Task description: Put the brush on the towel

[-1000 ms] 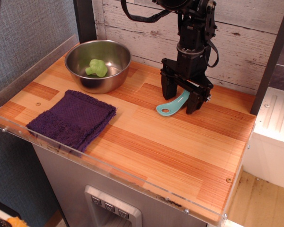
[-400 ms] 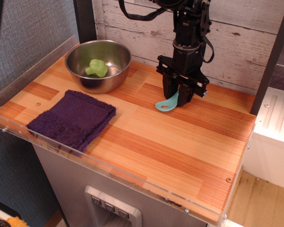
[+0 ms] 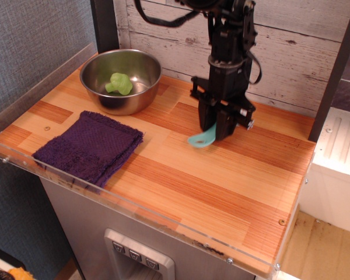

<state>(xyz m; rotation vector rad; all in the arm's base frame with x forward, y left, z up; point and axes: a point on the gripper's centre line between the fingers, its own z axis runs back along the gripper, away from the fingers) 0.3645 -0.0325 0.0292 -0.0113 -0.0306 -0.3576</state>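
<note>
Teal brush (image 3: 200, 139) clamped in gripper (image 3: 217, 129), far-right of table (image 3: 221, 192); pickup looks done. Left: carry to purple towel (image 3: 88, 147) near-left & release.

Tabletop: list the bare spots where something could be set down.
Widest bare wood: the front right, from the towel to the table's right edge. A narrower strip runs between towel and bowl. Crowded at back centre, where the tool grips the brush.
</note>
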